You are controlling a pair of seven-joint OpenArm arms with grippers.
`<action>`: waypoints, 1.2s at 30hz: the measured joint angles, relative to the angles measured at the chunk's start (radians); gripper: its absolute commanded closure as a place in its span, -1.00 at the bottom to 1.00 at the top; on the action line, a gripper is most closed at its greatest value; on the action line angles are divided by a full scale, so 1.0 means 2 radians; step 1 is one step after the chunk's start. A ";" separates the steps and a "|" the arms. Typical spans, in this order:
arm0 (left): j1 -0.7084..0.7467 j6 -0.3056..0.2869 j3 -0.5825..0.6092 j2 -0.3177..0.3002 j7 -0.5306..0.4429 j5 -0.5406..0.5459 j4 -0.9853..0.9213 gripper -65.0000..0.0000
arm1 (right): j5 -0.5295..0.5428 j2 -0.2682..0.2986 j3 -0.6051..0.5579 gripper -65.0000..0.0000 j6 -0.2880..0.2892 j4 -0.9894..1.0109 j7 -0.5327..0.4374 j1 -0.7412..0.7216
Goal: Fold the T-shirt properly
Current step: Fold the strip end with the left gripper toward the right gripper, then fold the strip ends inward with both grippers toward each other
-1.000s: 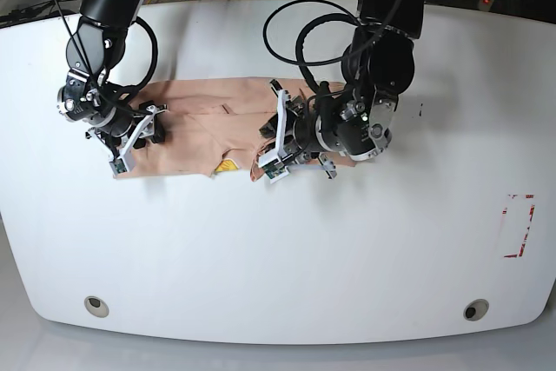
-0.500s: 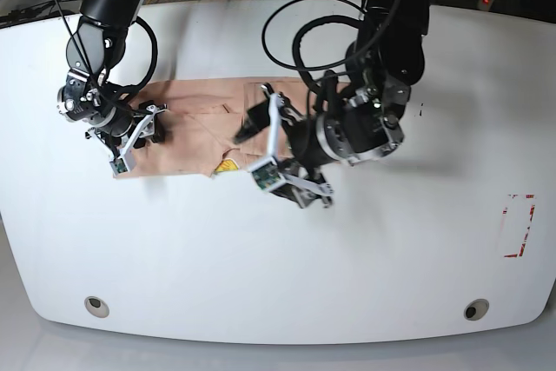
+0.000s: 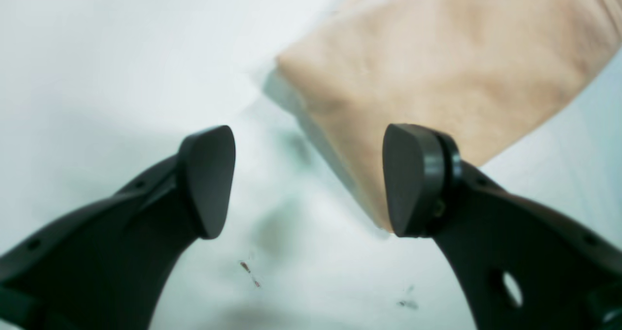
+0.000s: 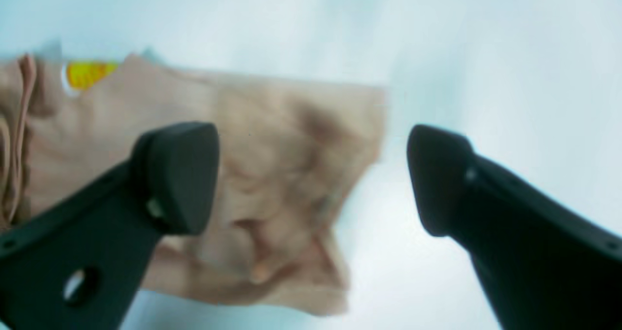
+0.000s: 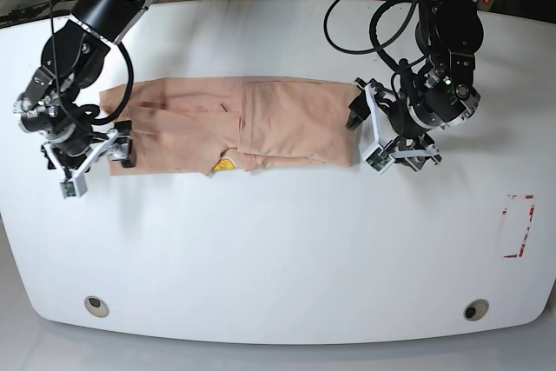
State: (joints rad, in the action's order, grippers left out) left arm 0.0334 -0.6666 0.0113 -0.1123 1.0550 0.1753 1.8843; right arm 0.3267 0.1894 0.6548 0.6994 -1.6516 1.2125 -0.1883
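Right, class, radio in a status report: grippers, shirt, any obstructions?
Left gripper open, right gripper open, neither gripping. T-shirt flat on table, partly folded into a strip. No obstructions seen.

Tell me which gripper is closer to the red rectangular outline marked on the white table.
Left. The left gripper sits at the peach T-shirt's end nearest the red outline; the right gripper is at the opposite end.
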 measured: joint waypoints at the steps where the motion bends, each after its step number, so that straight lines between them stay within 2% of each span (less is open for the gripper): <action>1: 0.008 0.000 -0.003 -0.001 -0.004 -0.005 -0.001 -0.37 | 0.015 0.002 0.020 -0.88 -0.001 0.002 0.011 -0.005; 4: 0.021 0.000 -0.006 -0.001 -0.029 -0.004 -0.003 -0.37 | 0.045 0.018 0.055 -0.88 -0.002 0.027 0.030 -0.017; 6: 0.022 0.000 -0.003 0.001 -0.043 -0.001 -0.014 -0.37 | 0.070 0.032 0.083 -0.88 0.000 0.080 0.052 -0.032; 12: 0.015 0.000 -0.002 0.001 -0.053 -0.004 -0.078 -0.37 | 0.142 0.078 0.114 -0.88 -0.005 0.233 0.052 -0.029; 14: 0.015 0.000 -0.002 0.001 -0.054 -0.005 -0.082 -0.37 | 0.172 0.078 0.113 -0.88 -0.004 0.257 0.050 -0.024; 17: 0.008 0.000 -0.002 0.001 -0.080 -0.001 -0.095 -0.37 | 0.194 0.072 0.109 -0.88 -0.004 0.273 0.045 -0.014; 22: 0.008 0.000 -0.002 0.002 -0.088 -0.003 -0.118 -0.37 | 0.202 0.049 0.085 -0.87 -0.001 0.277 0.018 -0.008; 24: 0.008 0.000 -0.002 0.002 -0.087 -0.003 -0.118 -0.37 | 0.205 0.038 0.074 -0.80 -0.001 0.277 0.010 -0.010; 28: 0.007 0.002 -0.005 0.001 -0.087 -0.003 -0.121 -0.37 | 0.214 0.020 0.056 -0.35 0.002 0.274 -0.009 -0.004; 31: 0.007 0.002 -0.005 0.002 -0.091 -0.003 -0.130 -0.37 | 0.207 0.016 0.047 0.18 0.000 0.274 -0.013 -0.003; 33: 0.005 0.002 -0.005 0.002 -0.091 -0.003 -0.136 -0.37 | 0.201 0.014 0.045 0.61 -0.002 0.274 -0.012 -0.003; 35: 0.000 0.002 -0.005 0.002 -0.090 -0.003 -0.143 -0.37 | 0.194 0.013 0.045 0.94 -0.002 0.274 -0.012 0.000; 36: -0.002 0.002 -0.005 0.002 -0.090 -0.003 -0.145 -0.37 | 0.193 0.012 0.045 1.00 -0.002 0.274 -0.013 0.003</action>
State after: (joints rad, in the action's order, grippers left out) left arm 0.0284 -0.6624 0.0017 -0.1089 0.8742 0.1688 1.5936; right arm 0.7136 0.2142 0.7441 0.6960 -1.1046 1.1866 -0.1825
